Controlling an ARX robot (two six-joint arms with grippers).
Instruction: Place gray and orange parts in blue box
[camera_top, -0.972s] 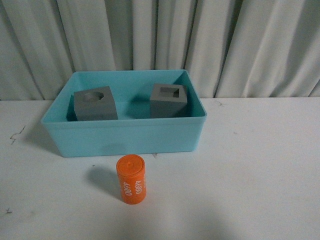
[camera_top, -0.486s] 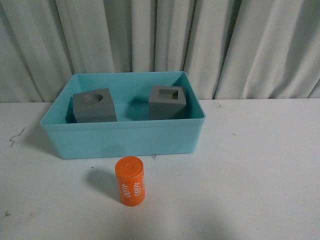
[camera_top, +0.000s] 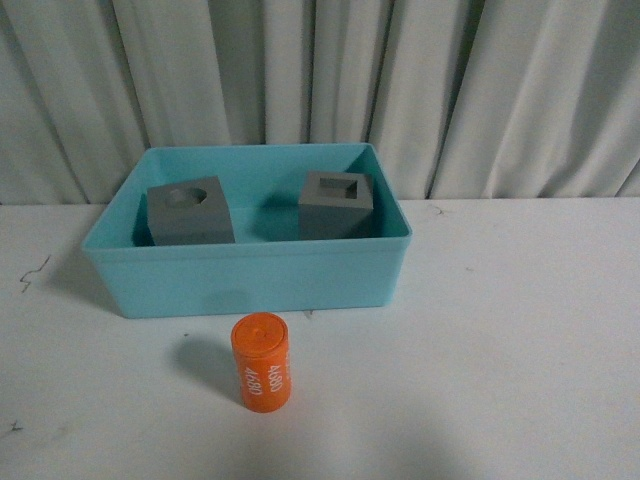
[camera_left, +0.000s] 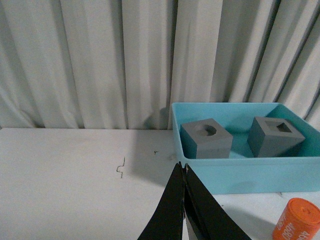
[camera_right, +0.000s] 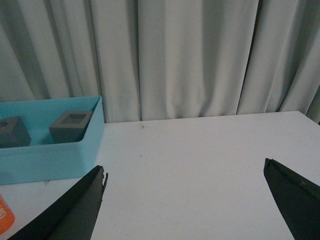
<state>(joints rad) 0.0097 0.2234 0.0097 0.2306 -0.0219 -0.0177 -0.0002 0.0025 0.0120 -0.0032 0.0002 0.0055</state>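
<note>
The blue box (camera_top: 250, 280) stands on the white table. Inside it sit two gray cubes: one with a round recess (camera_top: 190, 212) on the left and one with a square recess (camera_top: 336, 205) on the right. The orange cylinder (camera_top: 261, 361) with white numerals stands upright on the table in front of the box. Neither gripper shows in the front view. My left gripper (camera_left: 181, 167) is shut and empty, apart from the box (camera_left: 250, 172) and from the cylinder (camera_left: 298, 220). My right gripper (camera_right: 185, 170) is open and empty over bare table, to the right of the box (camera_right: 45, 160).
White curtains (camera_top: 320, 90) hang close behind the box and the table's back edge. Small dark marks (camera_top: 30, 272) lie on the table to the left of the box.
The front view has shifted slightly. The cubes stay in the box and the cylinder stays upright in front of it.
</note>
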